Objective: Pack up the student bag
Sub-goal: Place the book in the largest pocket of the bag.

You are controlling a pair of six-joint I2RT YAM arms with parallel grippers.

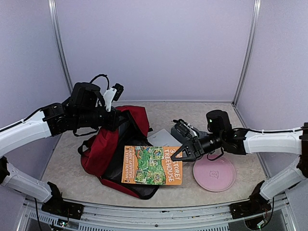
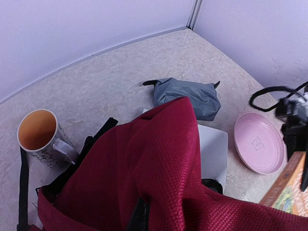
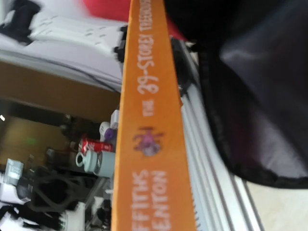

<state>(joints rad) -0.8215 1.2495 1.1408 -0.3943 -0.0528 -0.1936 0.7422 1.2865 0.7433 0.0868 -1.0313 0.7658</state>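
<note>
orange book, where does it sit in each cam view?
Top external: orange book low centre, over the open student bag.
Left wrist: one corner at the bottom right edge.
Right wrist: its spine runs top to bottom, mid-frame.
Shared landmark: the student bag's red fabric, in all three.

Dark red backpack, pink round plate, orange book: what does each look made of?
Dark red backpack: woven fabric, matte, coarse visible weave, soft folds. Pink round plate: probably plastic or glazed ceramic, smooth with slight sheen; can't tell which. Orange book: paper with printed card cover, thin flat spine.
</note>
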